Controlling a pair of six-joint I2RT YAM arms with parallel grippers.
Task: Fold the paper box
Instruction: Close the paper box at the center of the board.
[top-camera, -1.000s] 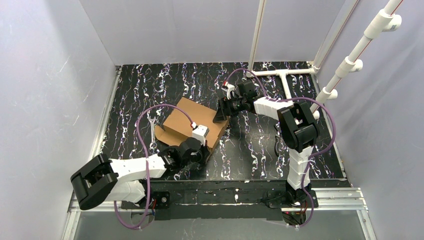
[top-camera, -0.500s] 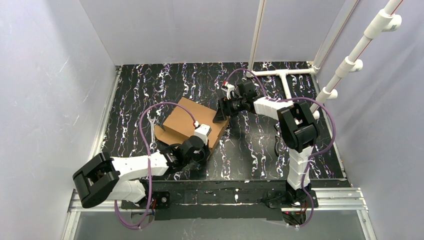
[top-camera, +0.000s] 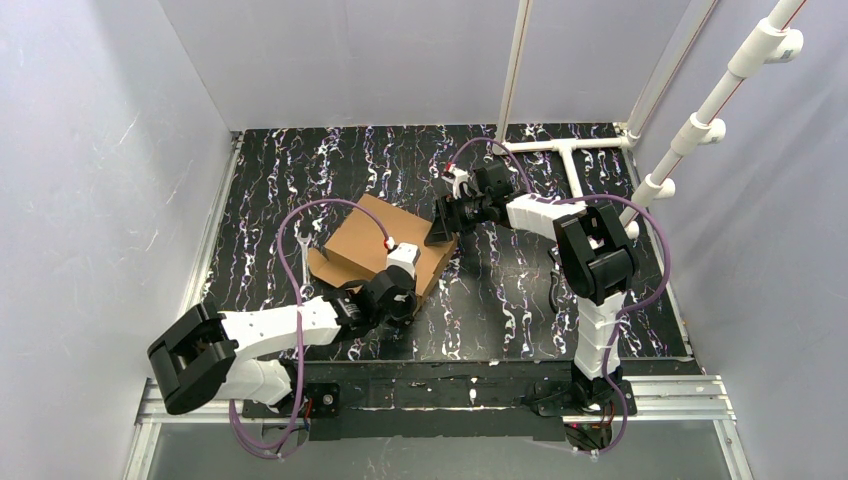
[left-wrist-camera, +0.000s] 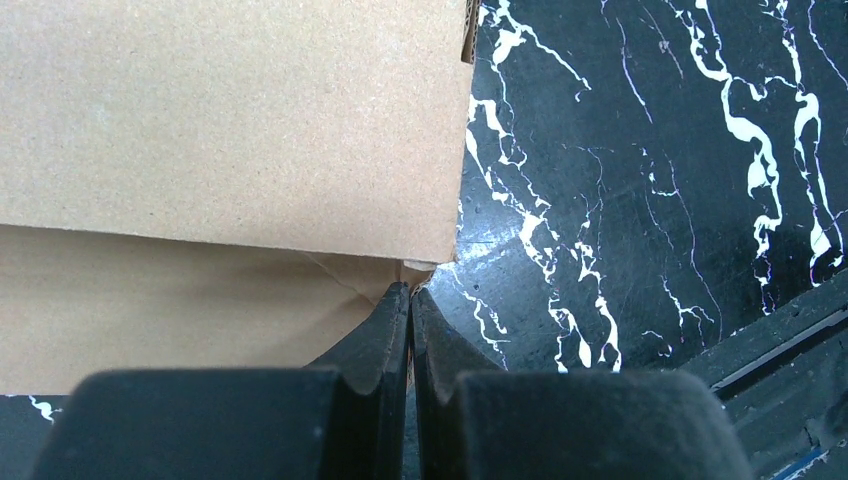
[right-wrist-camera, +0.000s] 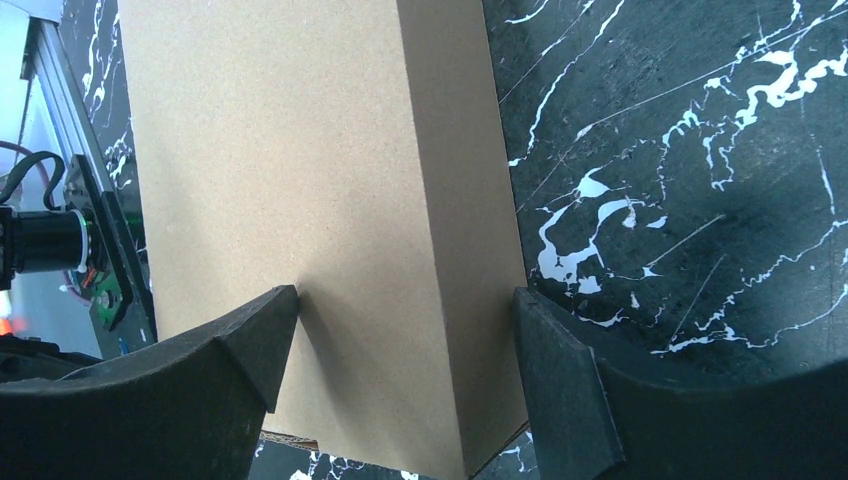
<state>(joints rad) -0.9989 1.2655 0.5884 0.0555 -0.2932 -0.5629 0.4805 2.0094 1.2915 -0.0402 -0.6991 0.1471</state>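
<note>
Cardboard paper box (top-camera: 385, 243) lies flat, long axis diagonal.

A robot lab test cell is showing here: plain pale walls (top-camera: 130, 150) are enclosing a black marbled table (top-camera: 300, 165), with white pipe framing (top-camera: 700, 125) standing at its far right corner.

My black table with white squiggles

My table (top-camera: 560, 300) is black, with thin white lines all over it like marble. The brown paper box (top-camera: 372, 240) lies on it near the middle, a bit to my left. A small silver wrench (top-camera: 304, 262) lies flat on the table just to the left of the box. White pipes (top-camera: 572, 160) lie on the far right corner.
</note>
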